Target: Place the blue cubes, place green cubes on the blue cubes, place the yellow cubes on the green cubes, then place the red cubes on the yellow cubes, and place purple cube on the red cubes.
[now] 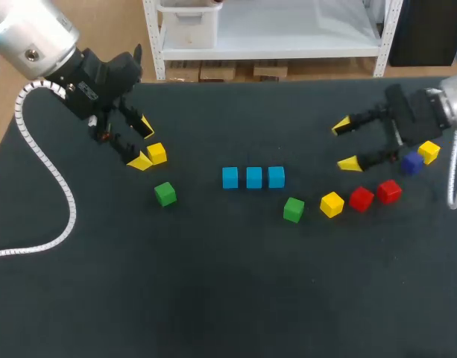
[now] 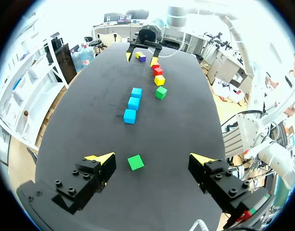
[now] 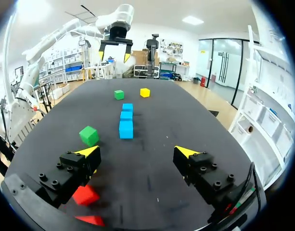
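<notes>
Three blue cubes (image 1: 254,177) (image 2: 133,103) (image 3: 126,129) sit in a row at mid-table. My left gripper (image 1: 142,143) (image 2: 151,161) hovers open at the left, with a yellow cube (image 1: 156,154) beside its lower fingertip and a green cube (image 1: 165,194) (image 2: 135,162) on the table just ahead of it. At the right, my right gripper (image 1: 345,145) (image 3: 136,153) stands open and empty. A second green cube (image 1: 293,209) (image 3: 89,135), a yellow cube (image 1: 332,203) and two red cubes (image 1: 361,198) (image 1: 389,191) lie below it. The purple cube (image 1: 412,162) and a third yellow cube (image 1: 429,151) sit under its wrist.
The black table (image 1: 228,298) is bare along its whole near half. My left arm's white coiled cable (image 1: 45,168) trails over the table's left side.
</notes>
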`<state>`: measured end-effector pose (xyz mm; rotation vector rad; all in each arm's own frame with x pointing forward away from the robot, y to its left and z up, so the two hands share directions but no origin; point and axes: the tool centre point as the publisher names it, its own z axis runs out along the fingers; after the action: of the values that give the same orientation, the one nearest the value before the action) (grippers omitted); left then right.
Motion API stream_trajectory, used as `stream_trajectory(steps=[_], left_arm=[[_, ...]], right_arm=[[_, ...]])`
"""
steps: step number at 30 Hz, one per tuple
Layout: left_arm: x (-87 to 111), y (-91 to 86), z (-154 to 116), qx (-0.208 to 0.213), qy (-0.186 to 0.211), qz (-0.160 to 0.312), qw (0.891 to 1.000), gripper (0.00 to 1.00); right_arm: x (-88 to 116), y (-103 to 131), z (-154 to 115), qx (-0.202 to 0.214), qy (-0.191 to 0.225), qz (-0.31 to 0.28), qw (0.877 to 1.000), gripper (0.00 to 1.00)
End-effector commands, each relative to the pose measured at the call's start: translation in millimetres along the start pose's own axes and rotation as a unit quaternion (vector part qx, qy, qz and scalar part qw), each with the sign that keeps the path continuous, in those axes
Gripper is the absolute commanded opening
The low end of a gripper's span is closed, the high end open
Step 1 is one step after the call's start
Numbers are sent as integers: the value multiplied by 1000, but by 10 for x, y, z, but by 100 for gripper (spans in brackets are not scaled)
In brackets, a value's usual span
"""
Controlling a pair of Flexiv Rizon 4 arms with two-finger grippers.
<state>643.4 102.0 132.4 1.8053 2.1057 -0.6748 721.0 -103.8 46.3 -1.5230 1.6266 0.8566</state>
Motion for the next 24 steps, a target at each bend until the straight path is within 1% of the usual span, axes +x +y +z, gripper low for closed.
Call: stream_trajectory(steps=[1,6,10,18,22,24], left_arm=[[4,6,-1,0,0,1,1000,100],[4,6,-1,0,0,1,1000,100],[4,6,-1,0,0,1,1000,100],[4,6,-1,0,0,1,1000,100],[4,6,-1,0,0,1,1000,100],[4,6,-1,0,0,1,1000,100]], right_arm=[[109,-16,-317,4,-16,1,1000,100],[204,-68,-533,2,-20,0,1000,100],[267,-124,-656,-2,-26,-8,1000,100],[335,-260,-743,-23,-39,-23,999,100],[364,-310,-760,-42,-47,-33,997,100],[364,-310,-760,-42,-47,-33,997,100]])
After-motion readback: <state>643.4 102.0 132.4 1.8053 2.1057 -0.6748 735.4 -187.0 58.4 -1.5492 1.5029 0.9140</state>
